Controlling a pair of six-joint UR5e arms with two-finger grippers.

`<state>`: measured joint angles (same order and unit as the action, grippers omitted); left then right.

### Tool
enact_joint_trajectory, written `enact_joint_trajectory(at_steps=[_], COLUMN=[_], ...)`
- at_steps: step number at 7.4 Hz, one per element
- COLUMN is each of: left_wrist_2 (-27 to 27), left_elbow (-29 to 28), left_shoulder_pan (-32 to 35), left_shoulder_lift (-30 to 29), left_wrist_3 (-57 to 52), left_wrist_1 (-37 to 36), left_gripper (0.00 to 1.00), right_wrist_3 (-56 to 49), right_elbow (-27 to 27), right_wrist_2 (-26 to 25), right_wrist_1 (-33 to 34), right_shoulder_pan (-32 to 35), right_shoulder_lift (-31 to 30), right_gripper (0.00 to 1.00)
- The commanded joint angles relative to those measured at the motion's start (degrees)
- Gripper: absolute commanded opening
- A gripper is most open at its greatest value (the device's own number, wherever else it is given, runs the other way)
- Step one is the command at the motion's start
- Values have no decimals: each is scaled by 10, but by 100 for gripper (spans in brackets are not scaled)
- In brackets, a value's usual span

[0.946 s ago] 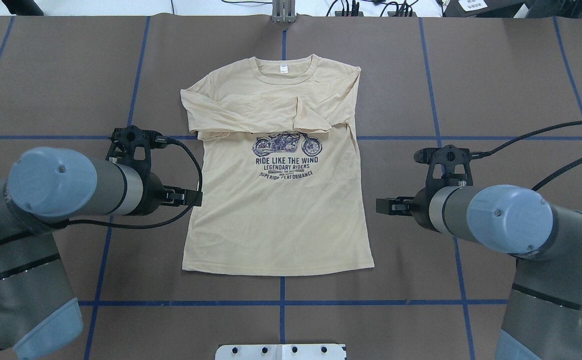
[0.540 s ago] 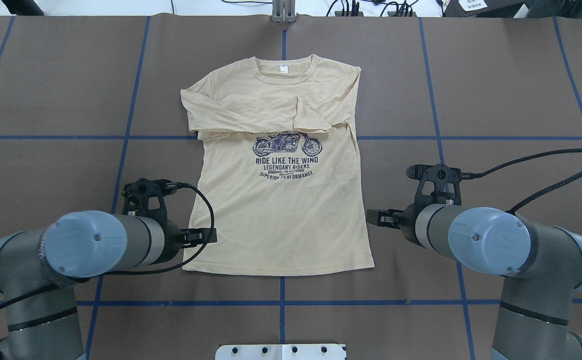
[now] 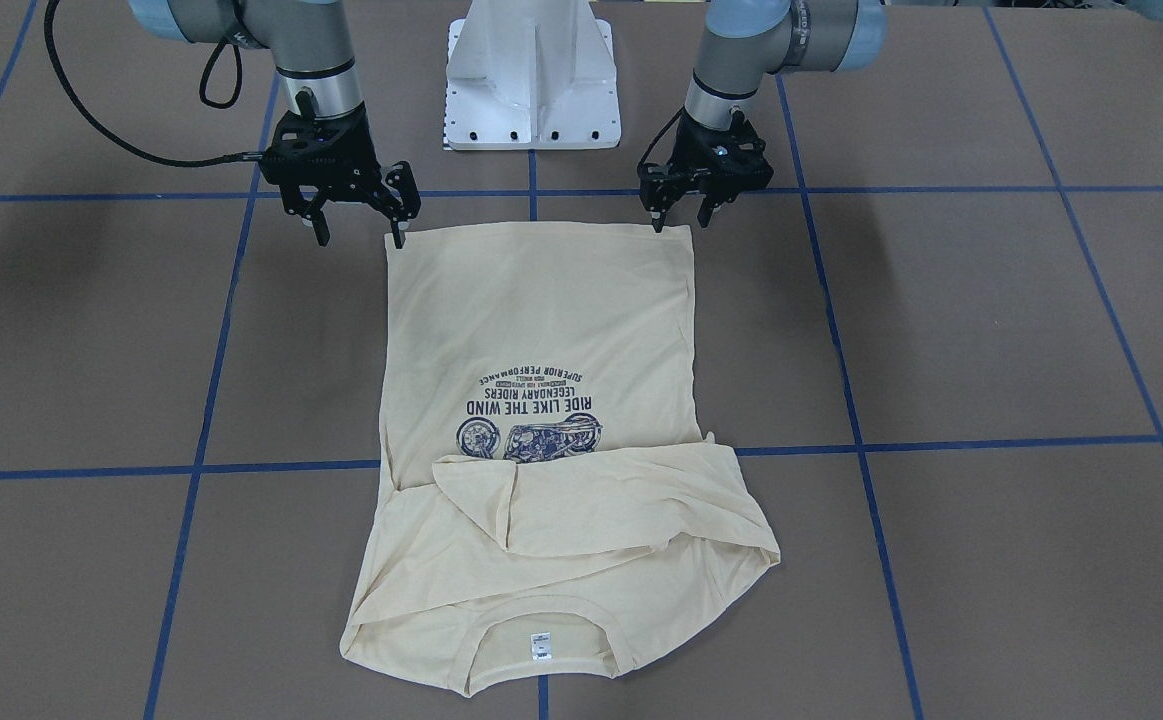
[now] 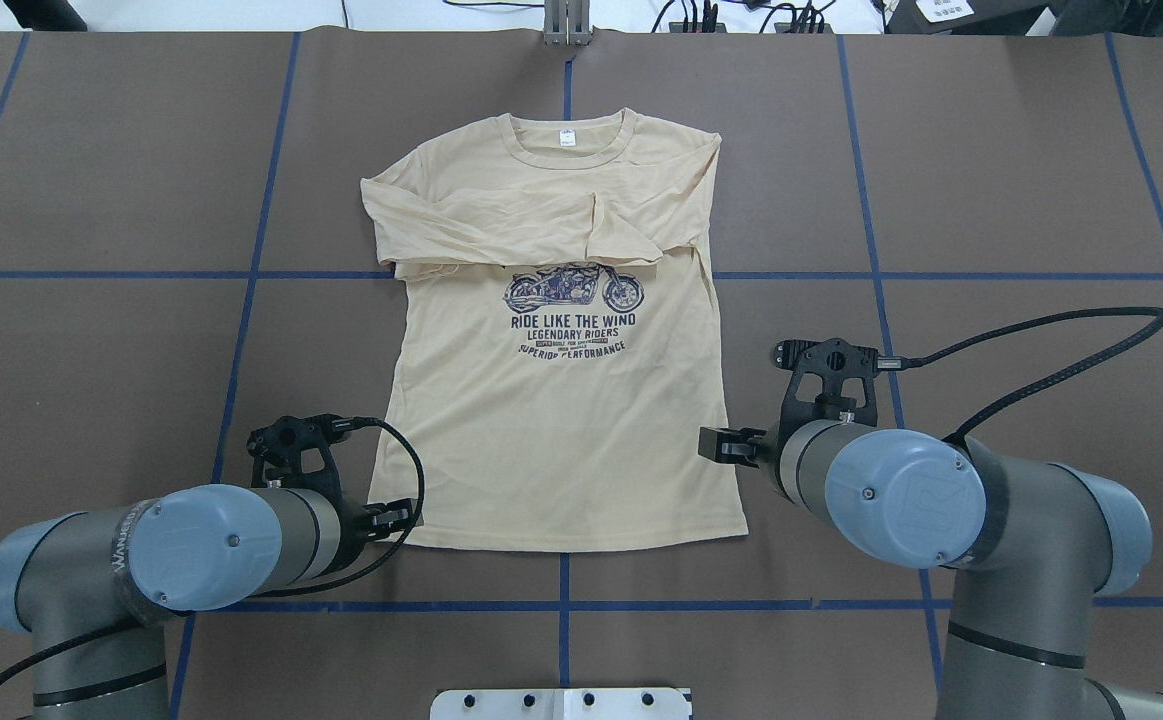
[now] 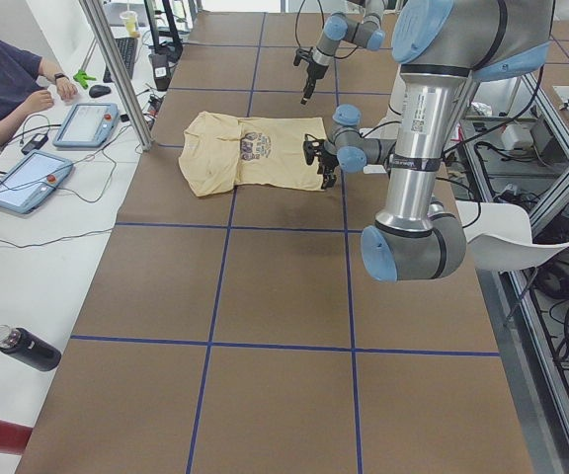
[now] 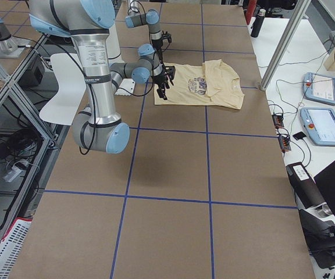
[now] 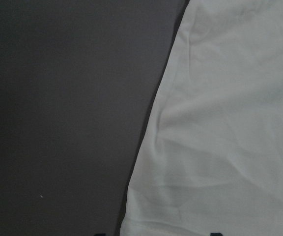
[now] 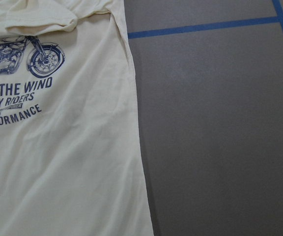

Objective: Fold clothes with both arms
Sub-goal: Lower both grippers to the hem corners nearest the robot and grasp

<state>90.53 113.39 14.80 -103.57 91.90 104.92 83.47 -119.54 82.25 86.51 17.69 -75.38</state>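
Overhead exterior view: T-shirt (image 4: 561, 440) was laid flat on the table (image 4: 991, 150), print up, collar far from the robot. Left gripper (image 3: 679, 218) and right gripper (image 3: 359, 238) were set at the hem corners, fingers spread, nothing held, probably so the hem could be pinched. White pedestal base (image 3: 531, 80) was noted behind. The hem-to-collar path was crossed only by the folded sleeves (image 4: 501, 225).

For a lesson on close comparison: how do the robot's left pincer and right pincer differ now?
The right pincer gapes wider than the left pincer. The left pincer seems lower: its wrist view is filled by close cloth, while the right pincer's view takes in the print. Both are open, empty, at the hem corners of the T-shirt.
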Motion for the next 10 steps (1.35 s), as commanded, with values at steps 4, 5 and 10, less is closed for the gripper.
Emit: enact_joint_trajectory(at_steps=[4,5,10], left_wrist_2=[0,0,0], left_elbow=[-15,-15,-14], left_shoulder_pan=[-3,-3,-8], left_shoulder_lift=[-1,-1,-1], left_wrist_3=[-16,-16,-18], left_wrist_1=[0,0,-3], left_gripper=[52,45,35], right_wrist_3=[1,1,1], right_elbow=[2,2,1], right_wrist_2=[-8,-9,-12], right_wrist_1=[1,1,1], right_shoulder_pan=[-14,-14,-14], right_shoulder_lift=[2,2,0], right_gripper=[99,99,100])
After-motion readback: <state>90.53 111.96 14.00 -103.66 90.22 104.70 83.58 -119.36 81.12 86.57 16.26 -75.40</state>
